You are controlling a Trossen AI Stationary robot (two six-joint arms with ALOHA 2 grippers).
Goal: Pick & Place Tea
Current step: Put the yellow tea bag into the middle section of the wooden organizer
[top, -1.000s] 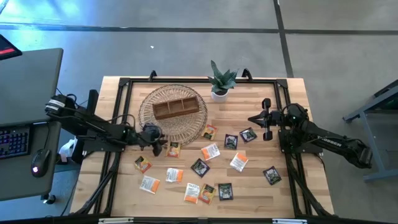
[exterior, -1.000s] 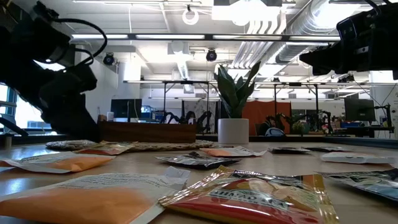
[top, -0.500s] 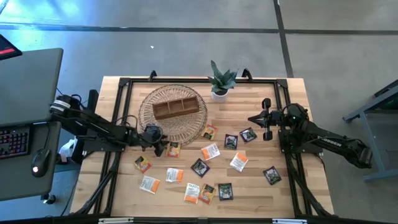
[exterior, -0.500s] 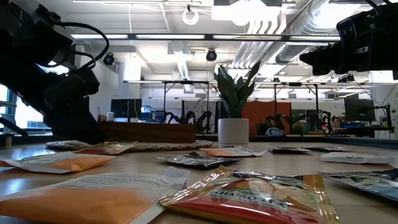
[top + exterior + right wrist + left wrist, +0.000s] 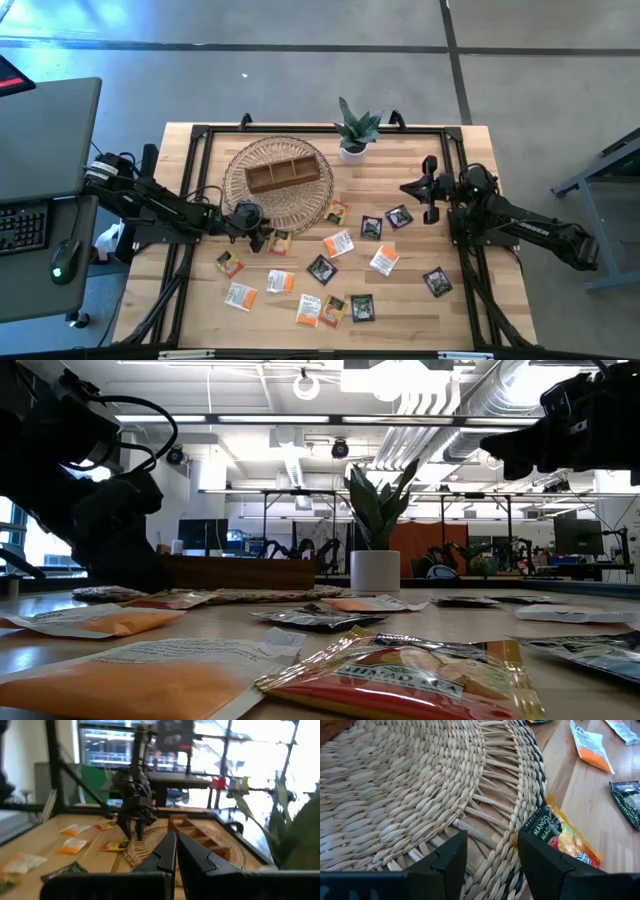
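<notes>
Left tool (image 5: 490, 857), wrist view: fingers stand wide, nothing between them, low over the edge of the woven mat (image 5: 410, 795). Just beside the tool's one finger lies the mango sachet (image 5: 562, 837), orange-and-yellow, one edge touching or slightly under the mat's rim, the rest on bare table (image 5: 600, 805). Sachet sits off to one side of the finger gap, not centred in it; its long axis runs slantwise away from the tool. Judgement: the tool must shift sideways toward the sachet before closing, or the mat rim gets pinched along with it.

High view agrees: left tool (image 5: 256, 230) at the mat's lower left edge, mango sachet (image 5: 279, 240) immediately to its right. Left arm is plainly the nearer one.

Farther out: the rest of the tea sachets (image 5: 338, 243) scattered flat across the table's middle and front, roughly a dozen, orange-and-white mixed with dark ones. None seen in the wooden divided tray (image 5: 288, 172) on the mat.

Farthest: right tool (image 5: 408, 188) shut, empty, hovering at the table's right side near the dark sachet (image 5: 399, 216), starting to move. Potted plant (image 5: 354, 132) at the back edge.
</notes>
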